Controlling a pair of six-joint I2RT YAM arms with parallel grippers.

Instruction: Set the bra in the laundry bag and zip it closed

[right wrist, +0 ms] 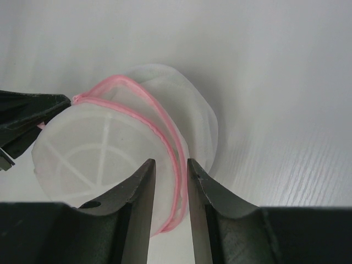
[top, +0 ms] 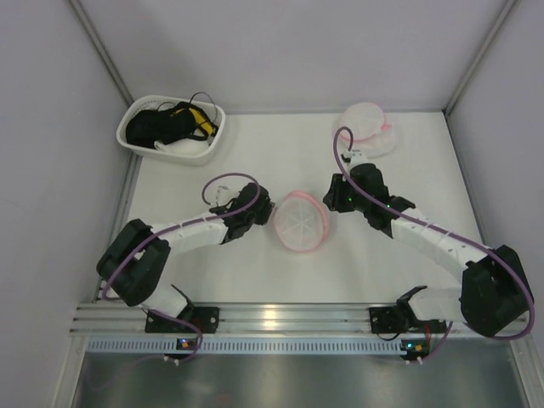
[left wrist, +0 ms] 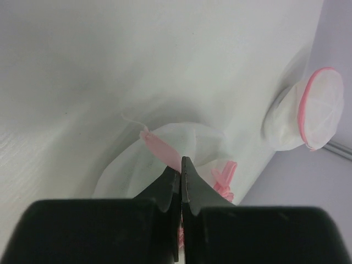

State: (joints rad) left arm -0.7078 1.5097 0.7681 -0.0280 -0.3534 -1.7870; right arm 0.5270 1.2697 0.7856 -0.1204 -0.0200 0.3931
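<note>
A lab cell: walled white table (top: 255,274), aluminium rail (top: 289,317).

Basket (top: 170,154) far left, laundry bag (top: 301,221) centre

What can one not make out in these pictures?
Far pale heap: top view, too small to tell its parts.
What the left gripper pinches on the laundry bag: left wrist view, own fingers hide it.
Bag's contents: right wrist view, hazy mesh, right gripper in front.
</note>
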